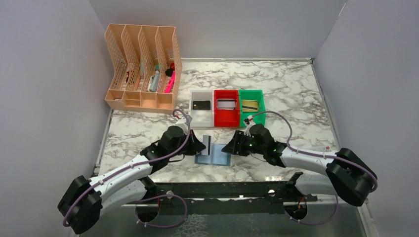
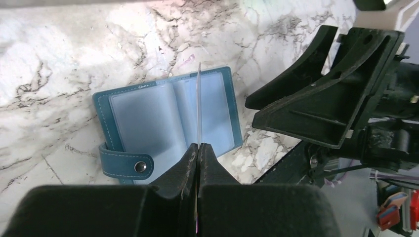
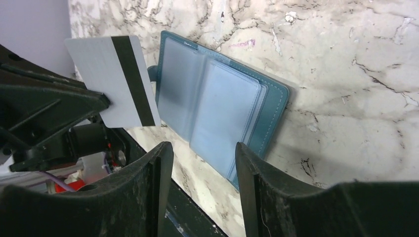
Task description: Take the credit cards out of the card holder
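Note:
The blue card holder (image 1: 217, 159) lies open on the marble table, its clear pockets facing up; it also shows in the left wrist view (image 2: 148, 123) and the right wrist view (image 3: 217, 108). My left gripper (image 1: 203, 146) is shut on a silver-grey credit card (image 3: 106, 79) with a black stripe. It holds the card upright above the holder, and the card is seen edge-on in the left wrist view (image 2: 198, 106). My right gripper (image 3: 203, 153) is open and empty, just right of the holder (image 1: 230, 148). Other cards lie in the bins.
White (image 1: 193, 114), red (image 1: 226, 117) and green (image 1: 259, 101) bins stand behind the holder, with a black card (image 1: 201, 104), a silver card (image 1: 226, 104) and a gold card (image 1: 249, 105). A peach mesh file rack (image 1: 143, 69) stands at the back left.

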Controlling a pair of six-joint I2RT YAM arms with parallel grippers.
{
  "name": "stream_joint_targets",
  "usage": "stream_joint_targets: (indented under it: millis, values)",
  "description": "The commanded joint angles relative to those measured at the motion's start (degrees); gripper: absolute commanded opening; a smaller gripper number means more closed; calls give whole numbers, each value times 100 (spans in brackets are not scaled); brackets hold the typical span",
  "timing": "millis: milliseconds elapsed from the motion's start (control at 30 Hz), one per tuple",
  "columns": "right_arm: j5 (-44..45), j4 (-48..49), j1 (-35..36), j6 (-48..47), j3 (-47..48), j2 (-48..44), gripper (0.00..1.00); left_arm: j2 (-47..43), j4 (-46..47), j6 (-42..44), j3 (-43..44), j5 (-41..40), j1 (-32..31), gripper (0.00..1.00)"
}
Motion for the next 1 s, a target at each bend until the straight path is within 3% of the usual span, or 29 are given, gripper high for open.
stream_joint_targets:
  millis: [0, 300, 633, 967]
  values:
    - [58, 1207, -48, 285, -455, -411, 55, -333, 343, 187, 100, 698, 224, 0]
    - [-709, 1988, -52, 215, -588, -634, 55, -367, 2013, -565, -483, 1644, 349, 0]
    - [-1389, 3021, -137, 471, -749, -452, 48, -484, 2346, -535, -437, 2119, 349, 0]
    - [-2472, 4964, -580, 1214, -1074, 219, 34, -460, 2392, -468, -350, 2353, 358, 0]
